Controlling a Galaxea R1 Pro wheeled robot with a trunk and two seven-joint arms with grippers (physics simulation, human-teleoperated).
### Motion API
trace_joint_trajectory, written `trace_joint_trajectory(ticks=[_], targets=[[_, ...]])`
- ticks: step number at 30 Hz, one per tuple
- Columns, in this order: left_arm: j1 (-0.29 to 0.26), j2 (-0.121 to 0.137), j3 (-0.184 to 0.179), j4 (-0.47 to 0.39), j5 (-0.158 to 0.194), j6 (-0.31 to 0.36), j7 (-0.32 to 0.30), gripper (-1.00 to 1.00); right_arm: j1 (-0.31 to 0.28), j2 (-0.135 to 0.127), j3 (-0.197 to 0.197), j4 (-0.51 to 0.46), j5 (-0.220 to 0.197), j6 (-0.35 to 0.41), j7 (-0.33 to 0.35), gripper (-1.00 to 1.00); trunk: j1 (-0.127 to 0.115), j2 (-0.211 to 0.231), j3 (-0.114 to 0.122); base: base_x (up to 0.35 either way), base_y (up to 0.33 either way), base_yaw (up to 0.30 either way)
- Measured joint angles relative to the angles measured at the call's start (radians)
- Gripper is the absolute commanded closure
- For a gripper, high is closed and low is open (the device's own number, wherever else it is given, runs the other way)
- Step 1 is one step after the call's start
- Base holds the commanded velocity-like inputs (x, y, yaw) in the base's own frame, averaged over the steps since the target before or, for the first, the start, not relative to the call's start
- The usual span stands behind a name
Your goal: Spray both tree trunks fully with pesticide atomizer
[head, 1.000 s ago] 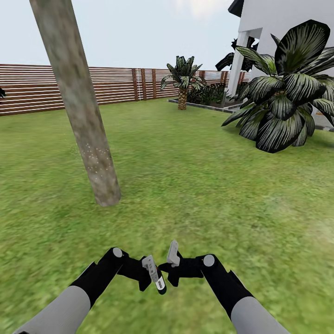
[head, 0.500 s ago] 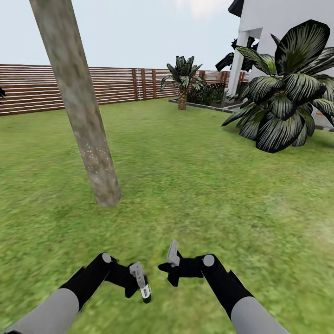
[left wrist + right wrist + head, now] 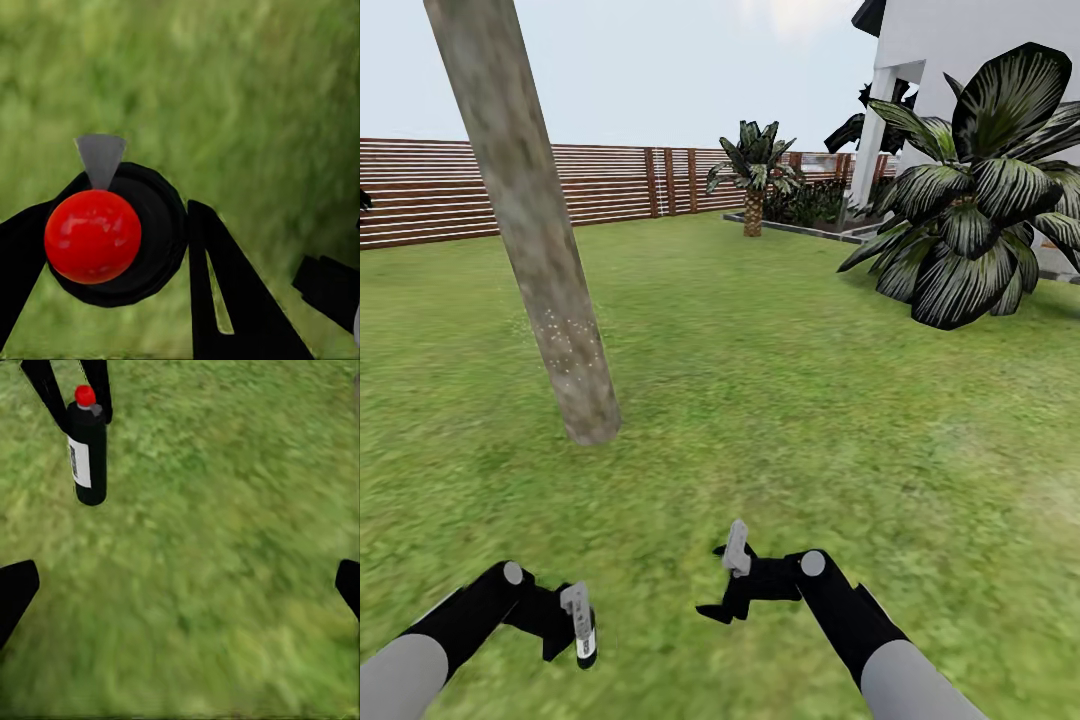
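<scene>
While still pinching the pesticide atomizer (image 3: pixel 585 640), the left tool (image 3: pixel 575 625) has swung outward; right tool (image 3: pixel 732 585) spread.

A home's back garden: green lawn (image 3: pixel 780 380) bounded by a red-brown slatted wooden fence (image 3: pixel 560 185), a white house (image 3: pixel 960 60) at far right, palm-like plants (image 3: pixel 970 210) and a thick tree trunk (image 3: pixel 530 220).

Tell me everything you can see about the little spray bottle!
The pesticide atomizer is a small dark bottle with a white label band, a grey nozzle and a shiny red cap on top. The left gripper holds it between its black fingers near the top, so it hangs above the grass, touching nothing else.
</scene>
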Motion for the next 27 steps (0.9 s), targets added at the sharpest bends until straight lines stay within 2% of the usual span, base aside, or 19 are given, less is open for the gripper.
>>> trace_joint_trajectory(ticks=[2, 4, 5, 6, 7, 8, 9, 10, 11, 13, 14, 15, 16, 18, 20, 23, 27], targets=[[0.0, 0.0, 0.003, 0.022, 0.002, 0.0, 0.086, 1.0, 0.001, -0.011, -0.002, 0.029, 0.001, -0.001, -0.042, -1.0, 0.0, 0.0, 0.0, 0.0, 0.0, 0.0], [0.0, -0.008, 0.019, 0.068, 0.032, 0.0, 0.236, 1.0, 0.003, -0.049, -0.002, 0.093, -0.002, -0.004, -0.177, -1.0, 0.0, 0.0, 0.0, 0.0, 0.0, 0.0], [0.0, -0.022, 0.034, 0.11, 0.074, 0.0, 0.327, 1.0, 0.004, -0.07, -0.003, 0.153, -0.005, -0.007, -0.286, -1.0, 0.0, 0.0, 0.0, 0.0, 0.0, 0.0], [0.0, -0.034, 0.043, 0.143, 0.114, -0.001, 0.386, 1.0, 0.005, -0.08, -0.004, 0.201, -0.008, -0.011, -0.363, -1.0, 0.0, 0.0, 0.0, 0.0, 0.0, 0.0], [0.0, -0.048, 0.053, 0.195, 0.182, -0.002, 0.47, 1.0, 0.006, -0.088, -0.005, 0.279, -0.01, -0.031, -0.48, -1.0, 0.0, 0.0, 0.0, 0.0, 0.0, 0.0], [0.0, -0.055, 0.057, 0.229, 0.235, -0.007, 0.526, 1.0, 0.007, -0.092, -0.009, 0.337, -0.014, -0.06, -0.566, -1.0, 0.0, 0.0, 0.0, 0.0, 0.0, 0.0], [0.003, -0.061, 0.06, 0.273, 0.318, -0.031, 0.603, 1.0, 0.013, -0.095, -0.02, 0.42, -0.03, -0.124, -0.693, -1.0, 0.0, 0.0, 0.0, 0.0, 0.0, 0.0], [0.009, -0.065, 0.063, 0.299, 0.376, -0.064, 0.651, 1.0, 0.019, -0.096, -0.035, 0.479, -0.048, -0.179, -0.777, -1.0, 0.0, 0.0, 0.0, 0.0, 0.0, 0.0], [0.029, -0.068, 0.07, 0.337, 0.456, -0.14, 0.712, 1.0, 0.028, -0.096, -0.063, 0.56, -0.076, -0.26, -0.893, -1.0, 0.0, 0.0, 0.0, 0.0, 0.0, 0.0], [0.068, -0.07, 0.076, 0.373, 0.562, -0.249, 0.785, 1.0, 0.044, -0.1, -0.077, 0.621, -0.148, -0.341, -1.007, -1.0, 0.0, 0.0, 0.0, 0.0, 0.0, 0.0], [0.097, -0.071, 0.077, 0.386, 0.637, -0.306, 0.827, 1.0, 0.066, -0.109, -0.084, 0.64, -0.194, -0.376, -1.065, -1.0, 0.0, 0.0, 0.0, 0.0, 0.0, 0.0], [0.116, -0.072, 0.076, 0.391, 0.68, -0.332, 0.85, 1.0, 0.085, -0.118, -0.085, 0.648, -0.226, -0.392, -1.089, -1.0, 0.0, 0.0, 0.0, 0.0, 0.0, 0.0], [0.14, -0.072, 0.076, 0.396, 0.73, -0.355, 0.874, 1.0, 0.106, -0.127, -0.087, 0.654, -0.275, -0.412, -1.11, -1.0, 0.0, 0.0, 0.0, 0.0, 0.0, 0.0], [0.17, -0.073, 0.076, 0.4, 0.777, -0.372, 0.893, 1.0, 0.124, -0.14, -0.083, 0.659, -0.356, -0.445, -1.124, -1.0, 0.0, 0.0, 0.0, 0.0, 0.0, 0.0], [0.201, -0.074, 0.074, 0.404, 0.795, -0.38, 0.901, 1.0, 0.137, -0.147, -0.084, 0.661, -0.405, -0.464, -1.129, -1.0, 0.0, 0.0, 0.0, 0.0, 0.0, 0.0], [0.224, -0.074, 0.076, 0.407, 0.811, -0.383, 0.903, 1.0, 0.147, -0.148, -0.084, 0.662, -0.419, -0.47, -1.13, -1.0, 0.0, 0.0, 0.0, 0.0, 0.0, 0.0], [0.239, -0.078, 0.076, 0.408, 0.852, -0.394, 0.904, 1.0, 0.167, -0.137, -0.083, 0.662, -0.425, -0.472, -1.131, -1.0, 0.0, 0.0, 0.0, 0.0, 0.0, 0.0]])
